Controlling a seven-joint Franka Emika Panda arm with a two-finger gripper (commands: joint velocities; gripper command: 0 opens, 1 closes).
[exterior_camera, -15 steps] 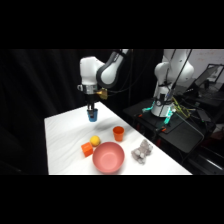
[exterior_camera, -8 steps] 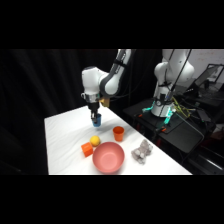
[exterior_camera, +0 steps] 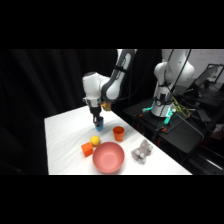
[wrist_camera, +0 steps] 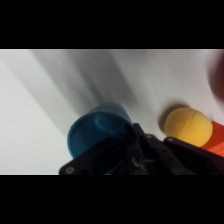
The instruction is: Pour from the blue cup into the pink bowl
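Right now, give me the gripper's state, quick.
Gripper: down at the blue cup on the table; it is shut on the cup.

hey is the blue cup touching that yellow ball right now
Apart. The wrist view shows a strip of bare white table between the blue cup and the yellow ball.

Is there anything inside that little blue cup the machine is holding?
In the wrist view the blue cup shows only a dark blue inside wall; no contents are visible. The black linkage covers its lower part, so the bottom stays hidden.
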